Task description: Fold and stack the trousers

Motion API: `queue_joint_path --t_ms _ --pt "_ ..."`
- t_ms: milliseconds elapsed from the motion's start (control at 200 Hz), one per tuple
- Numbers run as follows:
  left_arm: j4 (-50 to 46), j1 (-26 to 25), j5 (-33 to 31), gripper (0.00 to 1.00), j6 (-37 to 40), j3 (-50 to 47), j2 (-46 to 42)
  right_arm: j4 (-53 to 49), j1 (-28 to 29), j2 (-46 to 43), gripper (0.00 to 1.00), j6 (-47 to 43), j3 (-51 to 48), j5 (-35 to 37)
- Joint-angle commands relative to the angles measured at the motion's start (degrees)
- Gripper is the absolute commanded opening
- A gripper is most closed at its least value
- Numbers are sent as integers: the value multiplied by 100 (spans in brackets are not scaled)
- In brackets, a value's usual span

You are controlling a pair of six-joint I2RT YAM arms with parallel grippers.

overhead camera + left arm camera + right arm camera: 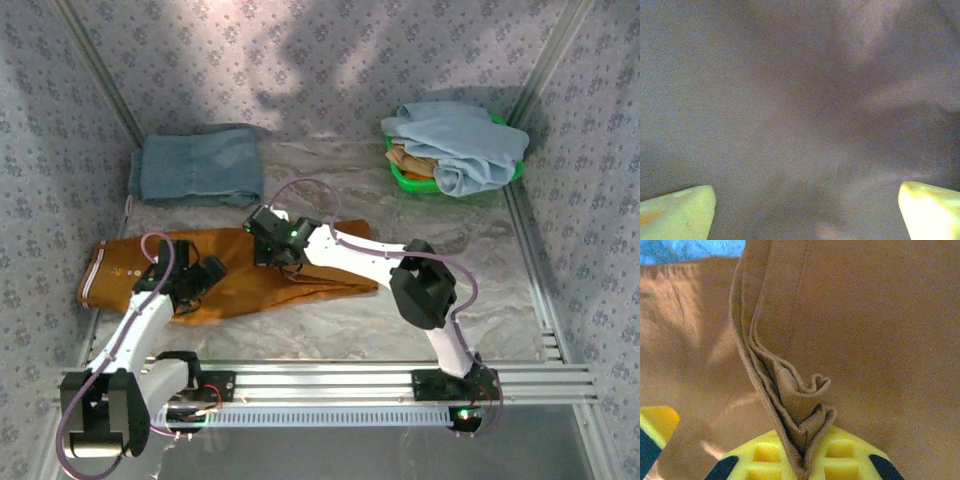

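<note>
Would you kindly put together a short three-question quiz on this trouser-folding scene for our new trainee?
1. True or false: the left gripper is open over the rust-orange trousers.
2. Where does the folded grey-blue denim pair lie? A) at the back left of the table; B) at its front right; C) on top of the trousers.
3. Fill in: the ___ gripper pinches a bunched edge of the trousers.

Key: 1 true; 2 A; 3 right, meaning the right gripper.
</note>
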Motion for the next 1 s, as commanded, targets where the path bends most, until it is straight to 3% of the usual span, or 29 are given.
queue_joint_path --t_ms 0,125,250,385,525,640,775,994 --pt "88 85 140 94 -26 -107 -75 -5 87 182 0 229 440 -222" --pt "148 160 196 94 -118 -200 -116 -60 185 477 0 268 754 -380" --pt "-42 295 225 94 -115 -139 -291 -44 120 562 46 257 802 -923" --pt "-351 488 223 95 -47 15 -612 197 -43 -220 59 18 103 -1058" --pt "-458 489 270 94 45 222 -784 144 -322 -1276 63 -384 -778 -764" --pt "-405 319 356 91 55 494 -568 -166 -895 -1915 63 -872 -1493 -535" --pt "-222 -434 111 88 33 924 -32 -696 -1801 -2261 62 -1525 -2062 -726" --pt "130 -1463 -67 86 7 1469 1027 -548 -2951 -2728 62 -2210 -3074 -1191"
